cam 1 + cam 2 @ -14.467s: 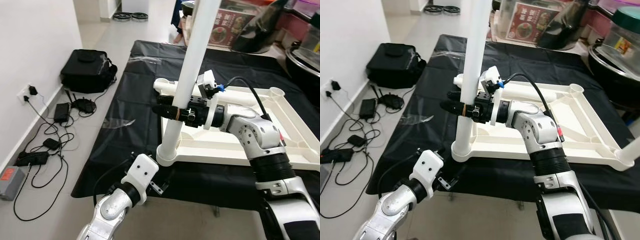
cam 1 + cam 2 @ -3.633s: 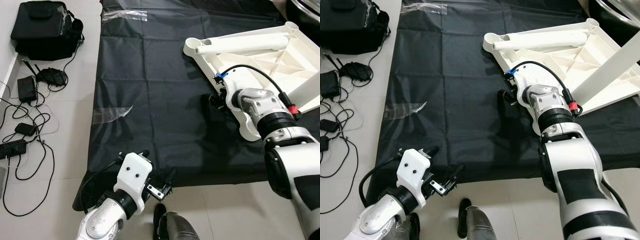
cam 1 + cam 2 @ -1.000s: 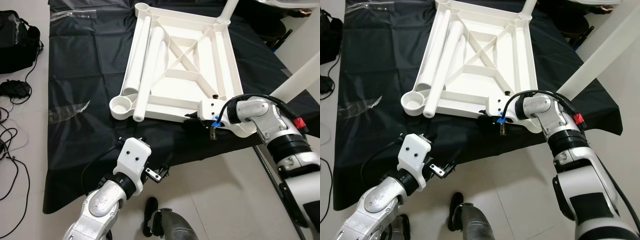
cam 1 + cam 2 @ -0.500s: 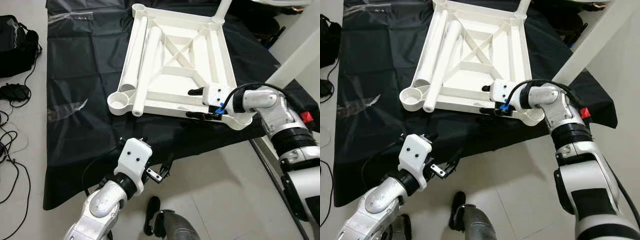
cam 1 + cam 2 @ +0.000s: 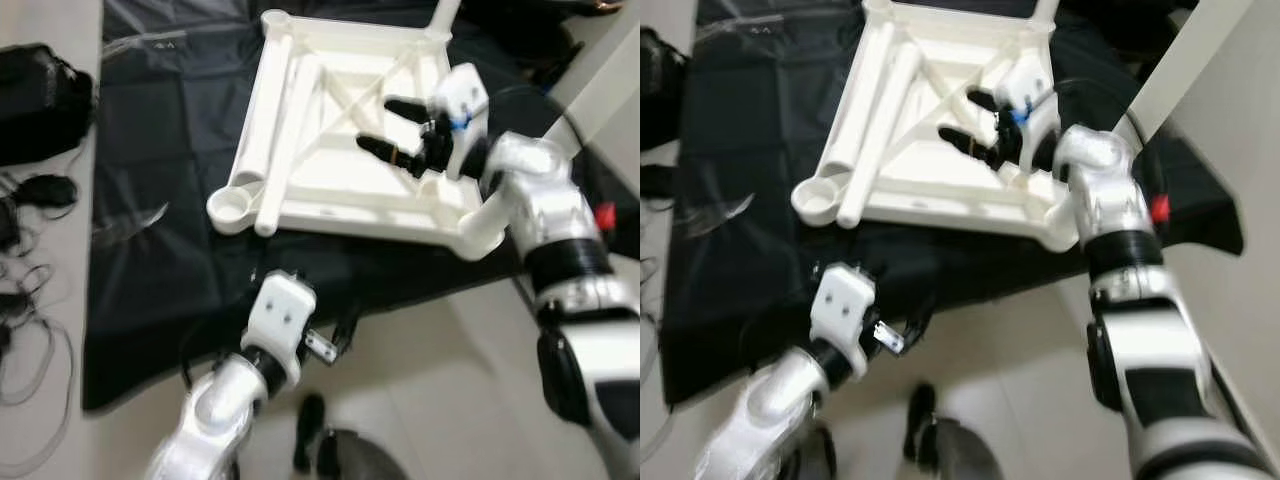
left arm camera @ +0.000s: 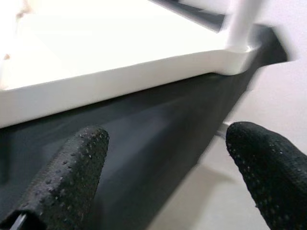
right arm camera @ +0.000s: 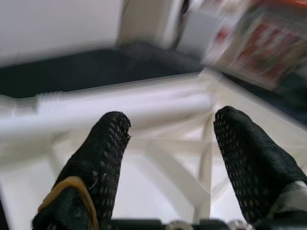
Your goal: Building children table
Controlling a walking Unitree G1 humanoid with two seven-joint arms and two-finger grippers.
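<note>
We held the right gripper (image 5: 393,125), fingers spread and empty, over the upturned tabletop (image 5: 300,170), judging it should close squarely around the loose leg (image 5: 285,140) lying along its left edge, while the left gripper (image 5: 335,338) hung open by the black sheet (image 5: 160,250).

We are standing in a lived-in home room, its pale tiled floor (image 5: 420,380) carrying a black bag (image 5: 40,100) and trailing cables (image 5: 25,330).

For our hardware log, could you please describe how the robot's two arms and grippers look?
Both arms are silver with black joint bands and white wrist housings. The right gripper has two long black dotted fingers, one with a yellowish band, plus a black cable, blue clip and red tab. The left gripper has matching fingers.
</note>
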